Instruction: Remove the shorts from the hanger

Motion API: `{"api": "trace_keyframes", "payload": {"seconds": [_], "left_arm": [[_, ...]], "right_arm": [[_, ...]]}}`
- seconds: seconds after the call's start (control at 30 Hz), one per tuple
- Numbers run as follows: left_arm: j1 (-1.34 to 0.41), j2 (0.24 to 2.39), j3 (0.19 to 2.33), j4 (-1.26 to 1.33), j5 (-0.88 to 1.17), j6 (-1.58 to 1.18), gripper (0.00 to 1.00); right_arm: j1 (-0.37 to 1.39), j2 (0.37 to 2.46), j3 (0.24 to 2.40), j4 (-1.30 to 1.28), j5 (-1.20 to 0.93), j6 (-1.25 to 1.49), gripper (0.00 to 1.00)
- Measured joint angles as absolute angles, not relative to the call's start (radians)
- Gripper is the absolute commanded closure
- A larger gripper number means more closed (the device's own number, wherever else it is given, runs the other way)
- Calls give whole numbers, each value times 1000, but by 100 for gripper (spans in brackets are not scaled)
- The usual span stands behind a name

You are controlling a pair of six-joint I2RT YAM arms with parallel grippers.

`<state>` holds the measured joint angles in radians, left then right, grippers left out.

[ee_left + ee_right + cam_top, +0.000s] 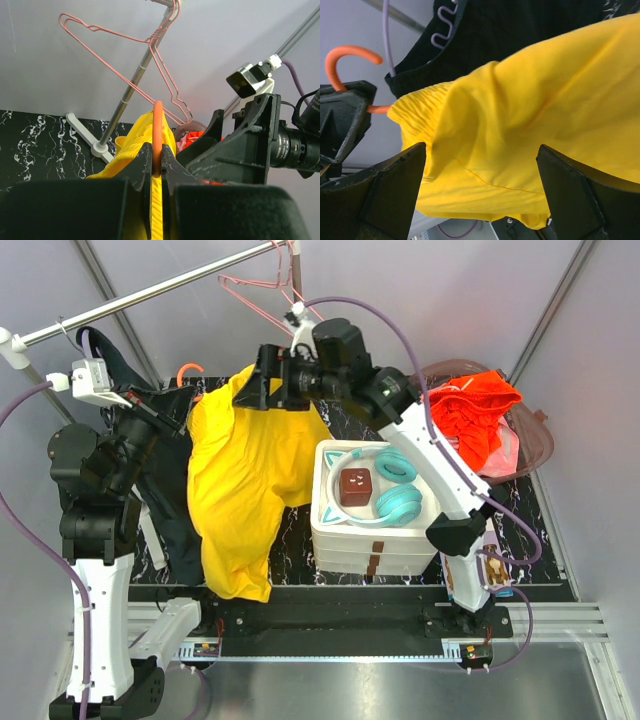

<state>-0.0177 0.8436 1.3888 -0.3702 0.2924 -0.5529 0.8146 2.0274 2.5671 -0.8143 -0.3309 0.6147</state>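
Along the near edge, black marble-pattern surface (540,530) with white veining, matte.

- White box (325,520): foam-like and square, stacked in tiers with rounded corners. Inside it, glossy teal headphones (398,495) with padded cups, and a brown cube (354,485) with a pale mark on top, too small to read.
- Yellow shorts (235,490): just left of the box. Smooth thin cloth with soft folds and a gathered, ribbed waistband. The waistband is up on the orange hanger (158,130) and the legs drape down toward the near edge.
- Dark garment (175,525): hangs behind the shorts on the left, with a pale zigzag part of its wire hanger showing in the right wrist view.
- Left pincer (156,160): clamped tight on the hanger's round, smooth orange rod, just below the hook. Black blocky fingers press it from both sides.
- Right pincer (480,165): spread fully wide and gripping nothing. The yellow cloth near the waistband spans the gap between its fingers; contact cannot be told.
- Red-orange cloth (475,410): far right, crumpled in a translucent brownish tub.
- Metal rail (150,300): farthest back, a bare grey tube. A thin pink wire hanger (151,41) hangs from it.
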Motion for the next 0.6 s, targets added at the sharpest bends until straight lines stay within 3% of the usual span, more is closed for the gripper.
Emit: {"api": "trace_keyframes", "payload": {"seconds": [0.1,0.2,0.27,0.47,0.6], "left_arm": [[-18,844,1389,-373,303,-561,100],[-18,842,1387,-373,319,-574,100],[-18,838,1383,-373,332,-579,100],[-18,835,1383,-384,357,-581,100],[-18,835,1380,-388,378,-583,100]], "right_arm": [[855,2037,2567,-777,-331,643,12],[861,2038,2567,-749,-326,660,33],[858,2040,2567,-736,-311,673,55],[857,2046,2567,-721,-271,680,100],[856,2046,2567,-731,-243,670,100]]}}
